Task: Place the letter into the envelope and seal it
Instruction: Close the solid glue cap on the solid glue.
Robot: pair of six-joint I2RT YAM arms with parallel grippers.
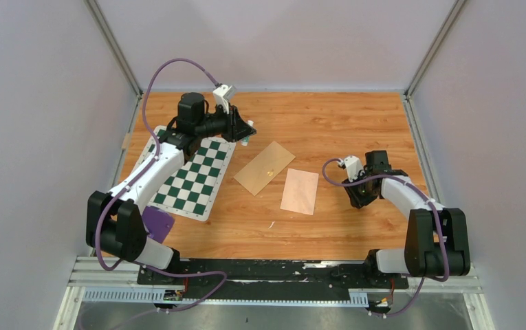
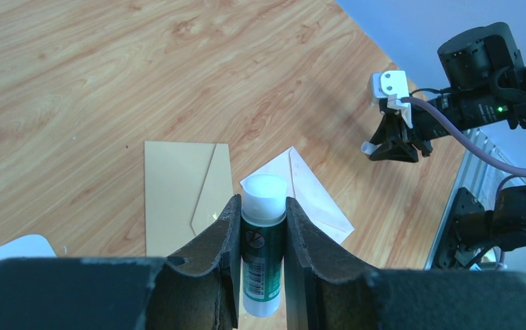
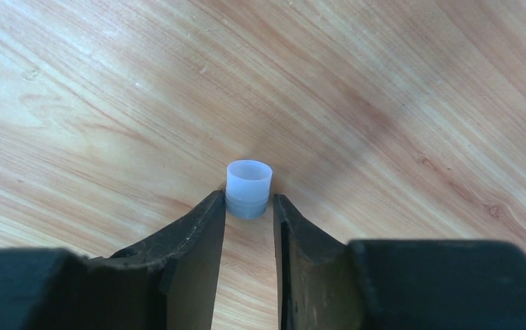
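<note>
Left gripper (image 2: pixel 262 206): clamps green-bodied, white-tipped glue stick (image 2: pixel 263 268) | right gripper (image 3: pixel 247 203): open around translucent plastic cap (image 3: pixel 249 175) | advice: stroke flat tan paper envelope (image 2: pixel 174 199) flap lightly

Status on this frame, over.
Left gripper clamps glue stick. Right gripper is open around translucent cap. Tan envelope and pale sheet flat mid-table; bordered letter not visible. Nothing obstructing.

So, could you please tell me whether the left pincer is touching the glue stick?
Touching. The left wrist view shows the glue stick clamped between both fingers of the left pincer, with no gap on either side.
</note>
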